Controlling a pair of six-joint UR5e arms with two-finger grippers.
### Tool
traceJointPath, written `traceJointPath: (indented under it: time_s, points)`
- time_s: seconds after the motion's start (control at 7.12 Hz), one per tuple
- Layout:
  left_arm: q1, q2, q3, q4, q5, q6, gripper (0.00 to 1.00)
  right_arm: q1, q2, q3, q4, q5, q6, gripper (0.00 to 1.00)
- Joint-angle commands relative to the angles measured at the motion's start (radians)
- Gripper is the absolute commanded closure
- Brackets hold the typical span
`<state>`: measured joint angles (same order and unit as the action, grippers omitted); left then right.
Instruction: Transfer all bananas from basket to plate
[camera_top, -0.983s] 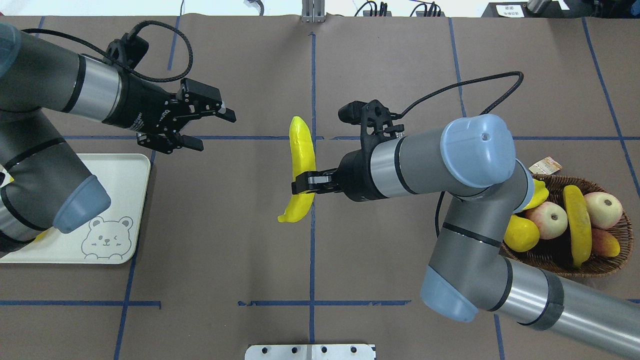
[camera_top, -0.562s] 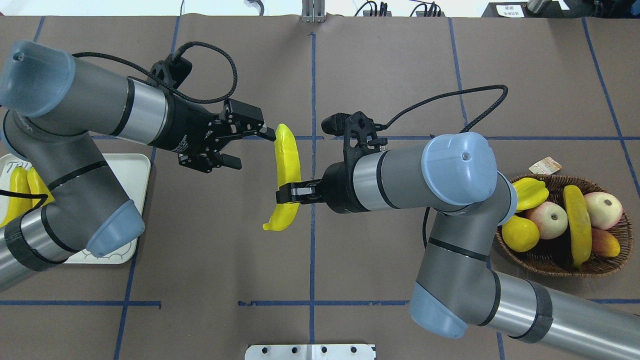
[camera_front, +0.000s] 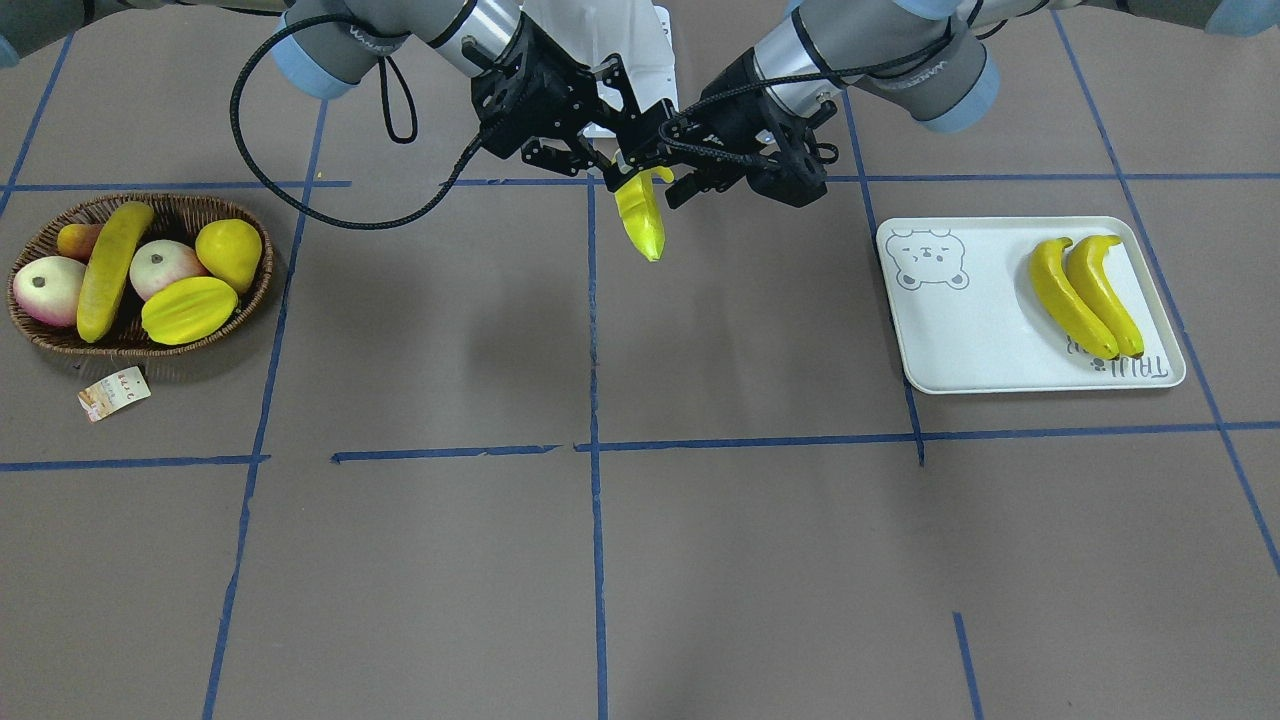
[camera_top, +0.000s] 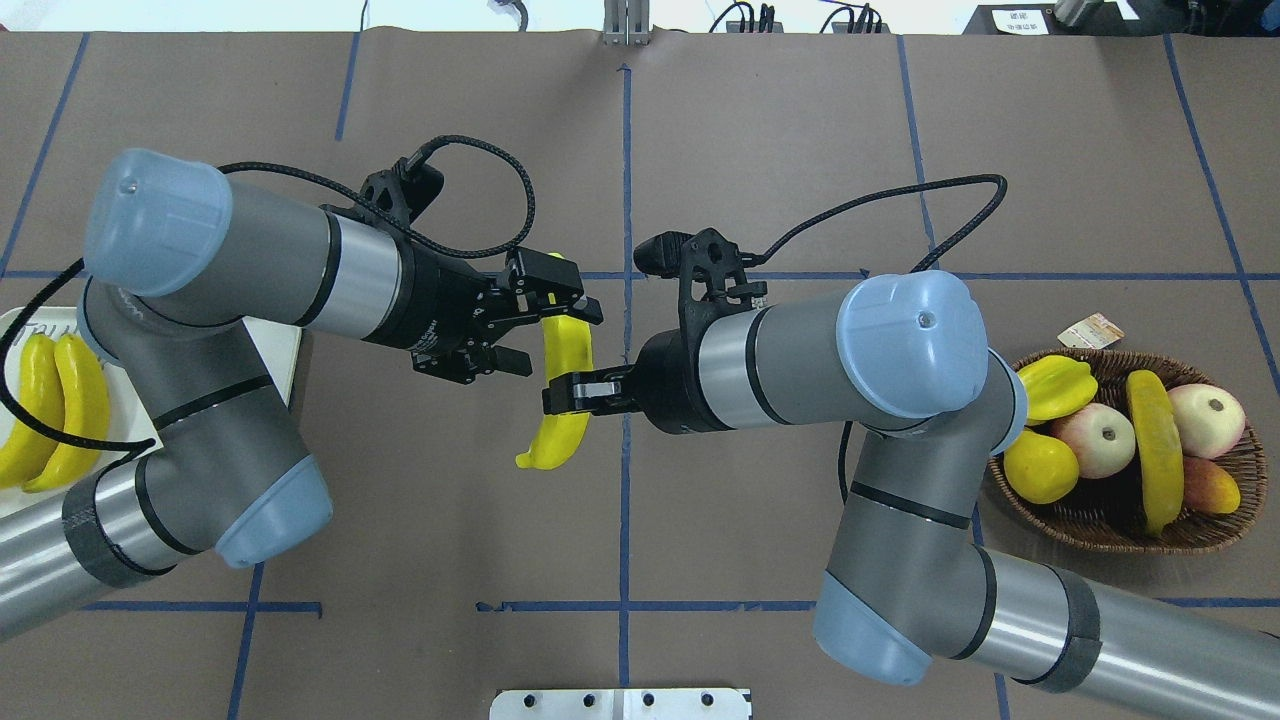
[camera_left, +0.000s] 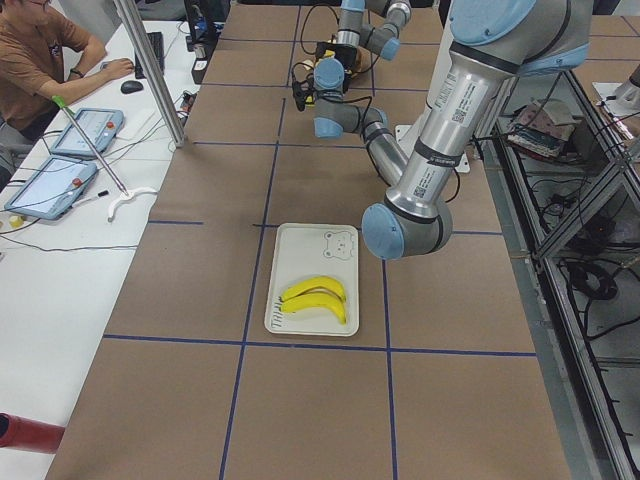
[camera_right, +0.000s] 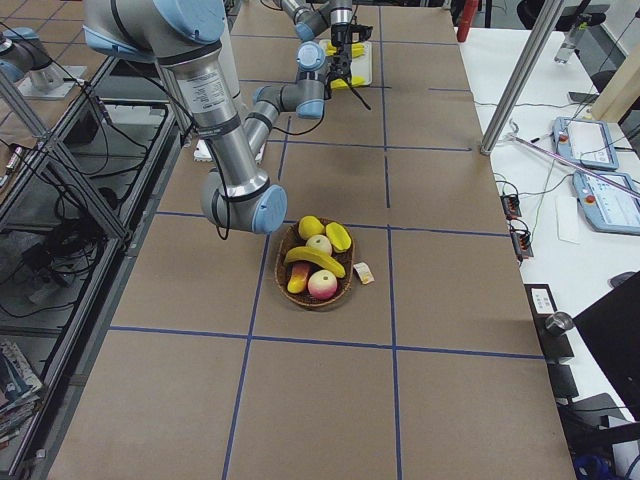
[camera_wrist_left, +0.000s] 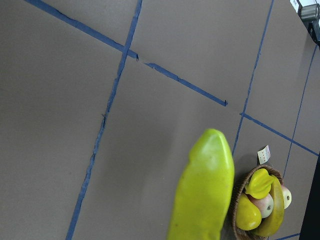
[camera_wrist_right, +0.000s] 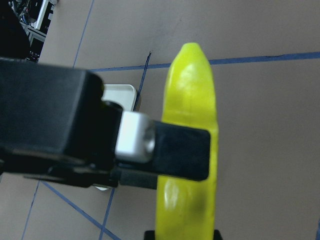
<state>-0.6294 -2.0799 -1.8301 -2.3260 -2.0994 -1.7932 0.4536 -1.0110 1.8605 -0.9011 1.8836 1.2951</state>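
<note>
My right gripper (camera_top: 566, 392) is shut on the middle of a yellow banana (camera_top: 562, 400) and holds it in the air over the table's centre; the banana also shows in the front view (camera_front: 641, 218). My left gripper (camera_top: 558, 340) is open, its fingers on either side of the banana's upper end. Two bananas (camera_front: 1085, 295) lie on the bear-print plate (camera_front: 1000, 340). One banana (camera_top: 1155, 450) lies in the wicker basket (camera_top: 1120, 530) at the right.
The basket also holds two apples (camera_top: 1095, 440), a starfruit (camera_top: 1055, 385), a yellow pear-shaped fruit (camera_top: 1040, 468) and a reddish fruit. A paper tag (camera_top: 1090, 330) lies beside it. A metal bracket (camera_top: 620, 703) sits at the table's near edge.
My left arm has swung right from above the plate to the held banana, and its fingers now straddle the top end. My right gripper has carried the banana slightly left.
</note>
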Motion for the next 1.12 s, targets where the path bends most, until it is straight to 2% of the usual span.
traceJointPath:
  time_s: [0.0, 0.14, 0.28, 0.42, 0.56, 0.7, 0.98]
  points:
    - [0.013, -0.008, 0.017, -0.004, 0.009, 0.0, 0.15, -0.001, 0.0, 0.0, 0.004, 0.0, 0.0, 0.98]
    - [0.013, -0.006, 0.028, -0.01, 0.007, 0.003, 0.61, -0.001, 0.0, 0.0, 0.004, 0.002, -0.002, 0.98]
    - [0.013, -0.003, 0.026, -0.012, 0.006, 0.012, 1.0, -0.001, 0.0, 0.0, 0.004, 0.002, -0.002, 0.97]
    - [0.011, -0.005, 0.026, -0.01, 0.006, 0.011, 1.0, 0.0, 0.0, 0.0, 0.007, 0.002, -0.002, 0.79]
    - [0.011, -0.003, 0.025, -0.012, 0.006, 0.011, 1.0, -0.001, 0.0, 0.0, 0.005, 0.003, 0.0, 0.08]
    - [0.011, -0.003, 0.025, -0.01, 0.006, 0.012, 1.0, -0.001, 0.0, 0.003, 0.004, 0.006, 0.001, 0.0]
    - [0.005, 0.001, 0.026, -0.004, 0.007, 0.015, 1.0, -0.001, -0.001, 0.011, 0.002, 0.009, 0.044, 0.0]
